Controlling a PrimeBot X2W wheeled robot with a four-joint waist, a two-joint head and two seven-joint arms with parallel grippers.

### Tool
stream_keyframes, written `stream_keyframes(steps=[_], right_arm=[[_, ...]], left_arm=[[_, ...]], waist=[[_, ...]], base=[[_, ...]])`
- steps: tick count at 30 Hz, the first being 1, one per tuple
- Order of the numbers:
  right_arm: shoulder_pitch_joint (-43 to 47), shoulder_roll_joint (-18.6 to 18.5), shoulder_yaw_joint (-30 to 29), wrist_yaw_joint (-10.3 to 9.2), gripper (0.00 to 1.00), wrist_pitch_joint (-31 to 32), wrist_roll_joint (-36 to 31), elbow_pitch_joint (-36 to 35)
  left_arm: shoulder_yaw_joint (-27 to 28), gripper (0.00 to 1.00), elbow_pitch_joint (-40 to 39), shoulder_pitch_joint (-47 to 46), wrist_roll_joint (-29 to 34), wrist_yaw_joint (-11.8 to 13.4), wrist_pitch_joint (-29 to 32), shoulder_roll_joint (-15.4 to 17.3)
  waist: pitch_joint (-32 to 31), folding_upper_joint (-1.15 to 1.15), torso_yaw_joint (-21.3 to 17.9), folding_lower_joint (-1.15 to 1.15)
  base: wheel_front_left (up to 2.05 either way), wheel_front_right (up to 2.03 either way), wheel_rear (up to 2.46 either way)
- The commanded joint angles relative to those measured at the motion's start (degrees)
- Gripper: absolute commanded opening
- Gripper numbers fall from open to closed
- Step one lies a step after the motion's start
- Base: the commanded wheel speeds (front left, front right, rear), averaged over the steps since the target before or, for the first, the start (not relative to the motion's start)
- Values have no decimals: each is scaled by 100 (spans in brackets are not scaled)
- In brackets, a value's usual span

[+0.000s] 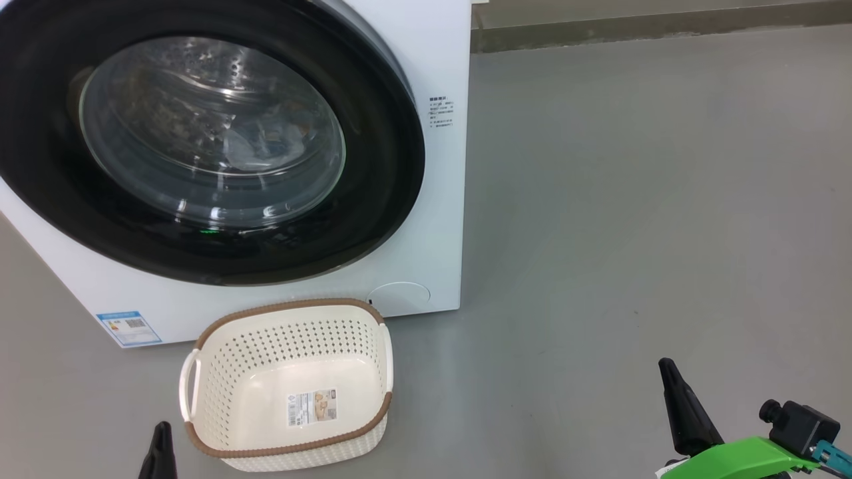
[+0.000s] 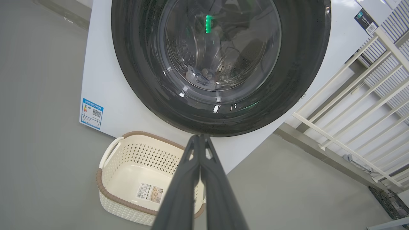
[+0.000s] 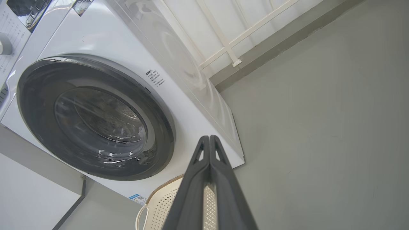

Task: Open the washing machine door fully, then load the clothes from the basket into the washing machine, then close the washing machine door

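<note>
The left gripper (image 2: 199, 138) had its two dark fingers pressed together on nothing, the tips out to the left of the basket (image 2: 143, 153), which lay toward seven o'clock from them in the left wrist view. The right gripper (image 3: 209, 138) was likewise pinched together and empty, over bare floor (image 1: 632, 199) at about four o'clock from the machine in the head view. The basket held no garments, just a sticker (image 1: 311, 407) on its bottom. At twelve o'clock from it stood the washing machine (image 1: 439, 233), with the washing machine door (image 1: 379, 166) lying flush against the front. Through the glass I could make out pale fabric, likely the clothes (image 1: 259, 143), low in the drum. To my eye the closing step looked done. What was left, if anything, was a firm press on the black rim to confirm the latch, then drawing both arms clear.
</note>
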Motion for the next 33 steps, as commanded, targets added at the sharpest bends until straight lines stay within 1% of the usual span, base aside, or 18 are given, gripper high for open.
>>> stream_keyframes(steps=[1,33], right_arm=[[-270,-24,17,-6,0,46,159,-118],[-403,-14,-191,-9,0,564,2152,-6]], left_arm=[[101,0,-93,-265,-177,-7,23,79],[174,0,158,-647,-2258,-12,540,98]], waist=[[1,0,1,-1],[44,0,22,-1]], base=[[0,0,0],[0,0,0]])
